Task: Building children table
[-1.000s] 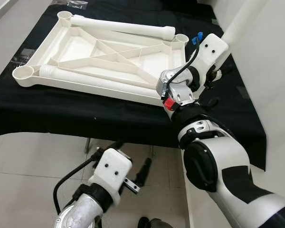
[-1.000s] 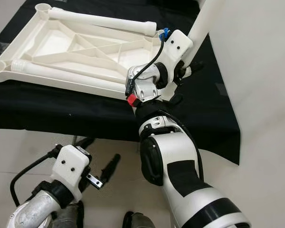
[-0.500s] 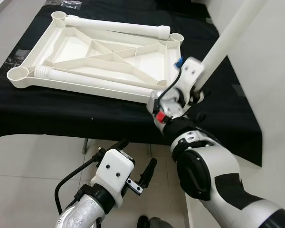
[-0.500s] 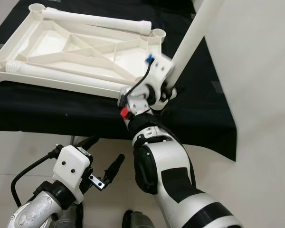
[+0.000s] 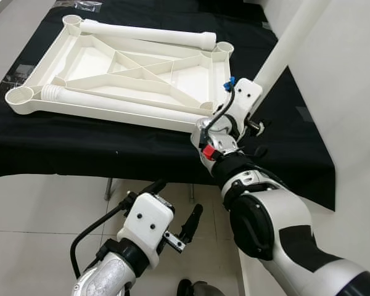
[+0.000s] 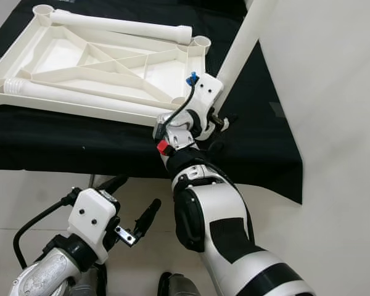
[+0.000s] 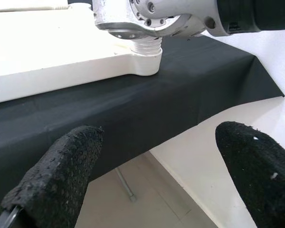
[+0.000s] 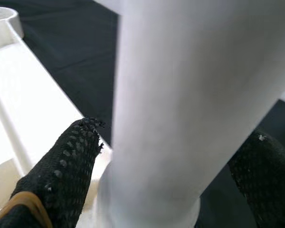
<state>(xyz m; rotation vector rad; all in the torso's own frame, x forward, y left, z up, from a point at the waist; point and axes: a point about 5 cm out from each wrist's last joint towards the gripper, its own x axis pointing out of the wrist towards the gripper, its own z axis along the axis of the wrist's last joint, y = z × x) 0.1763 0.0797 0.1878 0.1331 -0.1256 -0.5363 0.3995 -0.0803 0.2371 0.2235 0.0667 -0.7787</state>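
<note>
White plastic children's table top (image 5: 120, 68), upside down, ribbed underside up, lies on a table covered with black cloth (image 5: 80, 145). It sits toward the left and far part of the cloth, with round leg sockets at its corners.

Two white plastic tube legs lie flat on the top: one (image 5: 151, 34) along the far edge, one (image 5: 111, 105) along the near edge, its threaded end at the left.

A third white tube leg (image 5: 282, 49) stands tilted, leaning up and to the right, lower end at the near-right corner socket (image 7: 145, 64) of the top. The left wrist view shows its threaded end entering that socket; how deep it sits cannot be told.

Right gripper (image 8: 180, 156) is open around this third leg near its base, one black finger on each side of the tube. The right arm (image 5: 265, 216) reaches up from the near right to the table's near edge.

Left gripper (image 5: 172, 209) is held a little above table-top height, in front of the table edge, over pale tiled floor (image 5: 37, 228). Its fingers (image 7: 57, 175) are spread apart, holding nothing.

White wall (image 5: 351, 80) to the right of the table.
</note>
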